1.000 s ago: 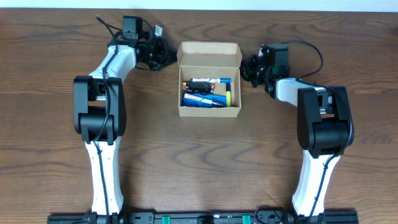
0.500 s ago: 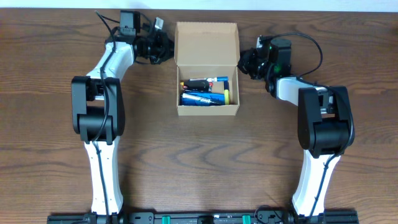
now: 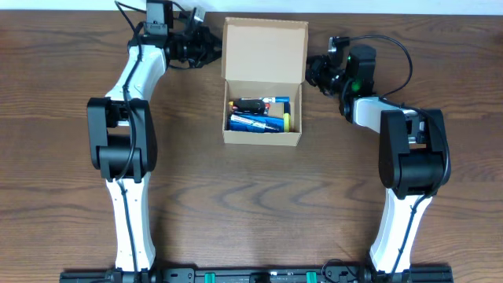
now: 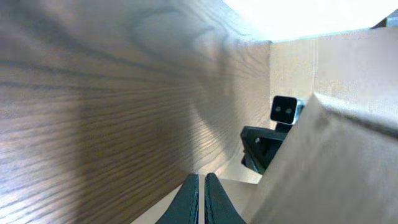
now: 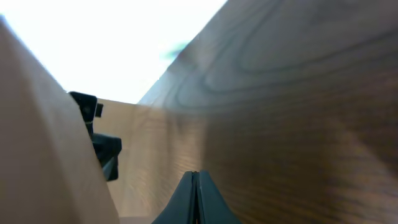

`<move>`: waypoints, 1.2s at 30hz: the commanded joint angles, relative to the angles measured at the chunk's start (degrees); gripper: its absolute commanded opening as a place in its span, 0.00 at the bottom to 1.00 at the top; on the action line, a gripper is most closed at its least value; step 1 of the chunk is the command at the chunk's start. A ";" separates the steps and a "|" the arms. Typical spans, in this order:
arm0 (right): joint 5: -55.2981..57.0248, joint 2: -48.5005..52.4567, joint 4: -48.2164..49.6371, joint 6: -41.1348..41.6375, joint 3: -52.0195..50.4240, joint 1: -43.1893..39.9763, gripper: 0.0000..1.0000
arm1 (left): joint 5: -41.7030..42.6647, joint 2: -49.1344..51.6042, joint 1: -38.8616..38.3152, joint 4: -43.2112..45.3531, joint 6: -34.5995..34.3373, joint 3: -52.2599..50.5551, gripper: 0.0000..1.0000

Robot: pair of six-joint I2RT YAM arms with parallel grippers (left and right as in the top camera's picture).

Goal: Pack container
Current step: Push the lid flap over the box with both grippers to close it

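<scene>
Container (image 3: pixel 265 51) is seen on the tabletop (image 3: pixel 251 212) toward its far edge, with the flap lid open and pens (image 3: pixel 258 118) packed inside. The left pincer (image 3: pixel 209 49) is held just beside the lid's left edge and the right pincer (image 3: pixel 313 72) beside its right edge. Both are pinched closed with nothing gripped.

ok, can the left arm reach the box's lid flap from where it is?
Probably yes: the left gripper sits right beside the lid flap with nothing between them, though its fingers are shut.
</scene>
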 commanded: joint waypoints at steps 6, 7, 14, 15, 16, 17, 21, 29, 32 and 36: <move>-3.91 -0.52 1.97 -1.73 2.01 -0.87 0.02 | 2.84 -0.24 0.83 0.00 2.78 1.95 0.06; -4.46 -0.90 1.90 -2.23 2.38 -0.98 0.02 | 2.89 -0.46 1.01 0.00 2.93 1.95 0.06; -5.07 -4.55 0.48 -5.07 2.84 -1.14 0.02 | 4.13 -3.30 1.75 -0.22 5.70 1.95 0.06; -5.09 -5.33 -0.39 -5.77 2.84 -1.18 0.02 | 4.24 -3.85 1.75 -0.22 6.23 1.95 0.06; -5.09 -6.08 -1.53 -6.64 2.84 -1.18 0.01 | 4.31 -4.59 1.75 -0.26 6.67 1.95 0.06; -5.07 -6.99 -3.10 -7.98 2.84 -1.18 0.01 | 4.31 -5.25 1.75 -0.44 7.04 1.95 0.06; -5.07 -10.12 -8.70 -12.57 2.86 -1.18 0.02 | 4.04 -8.24 1.75 -3.15 11.89 1.95 0.06; -6.36 -15.32 -17.46 -19.26 2.86 -1.18 0.02 | 3.32 -14.23 1.75 -12.59 21.59 1.95 0.06; -6.32 -17.97 -23.08 -23.06 2.86 -1.18 0.02 | -0.66 -16.28 1.68 -20.11 26.58 1.95 0.06; -5.22 -22.49 -34.01 -29.35 2.86 -0.72 0.02 | -6.19 -18.43 0.85 -32.11 34.75 1.95 0.06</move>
